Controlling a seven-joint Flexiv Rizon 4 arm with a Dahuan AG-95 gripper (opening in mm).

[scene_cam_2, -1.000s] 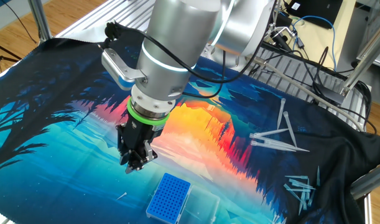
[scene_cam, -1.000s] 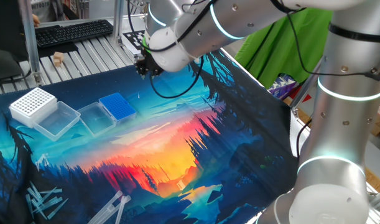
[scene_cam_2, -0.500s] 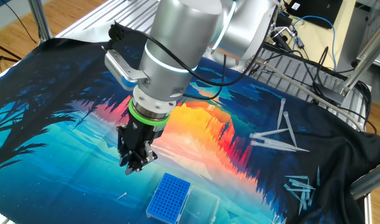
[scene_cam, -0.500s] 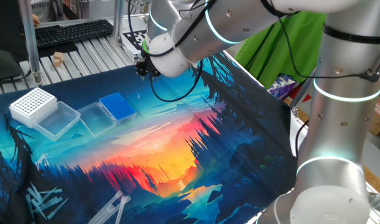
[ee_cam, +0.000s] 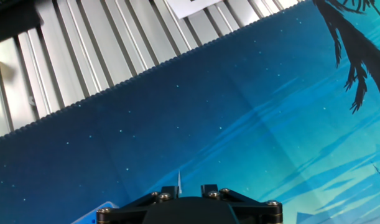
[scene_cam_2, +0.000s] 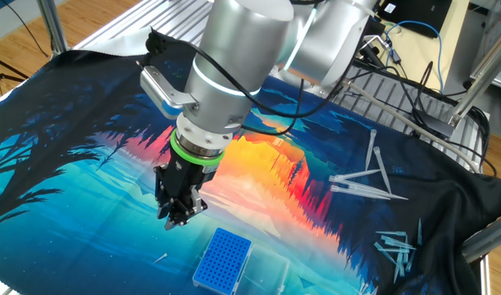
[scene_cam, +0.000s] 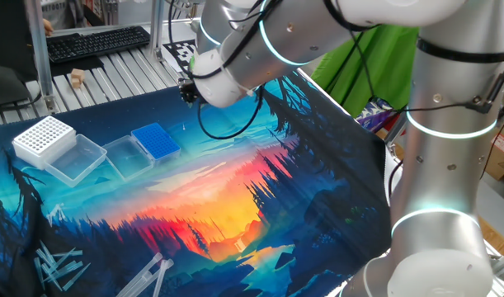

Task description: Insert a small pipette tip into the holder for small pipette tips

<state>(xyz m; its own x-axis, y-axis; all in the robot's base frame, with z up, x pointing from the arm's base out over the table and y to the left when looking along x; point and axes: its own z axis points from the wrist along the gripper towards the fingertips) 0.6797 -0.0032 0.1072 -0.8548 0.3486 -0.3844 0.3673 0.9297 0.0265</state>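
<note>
Your work surface is a table of ribbed aluminium slats [scene_cam: 111, 78] covered by a printed sunset-forest mat [scene_cam: 235, 190]. On the mat, below and beside the jaws, sits the blue holder for small pipette tips [scene_cam_2: 223, 258] on its clear tray [scene_cam: 124, 157]. Farther off lie a white box [scene_cam: 44, 137] and loose pipette tips [scene_cam_2: 361, 182].

No text, label, brand or number can be read in any view. A black-and-white patterned card [scene_cam: 176, 51] lies on the table's slats, but it carries no readable characters.
</note>
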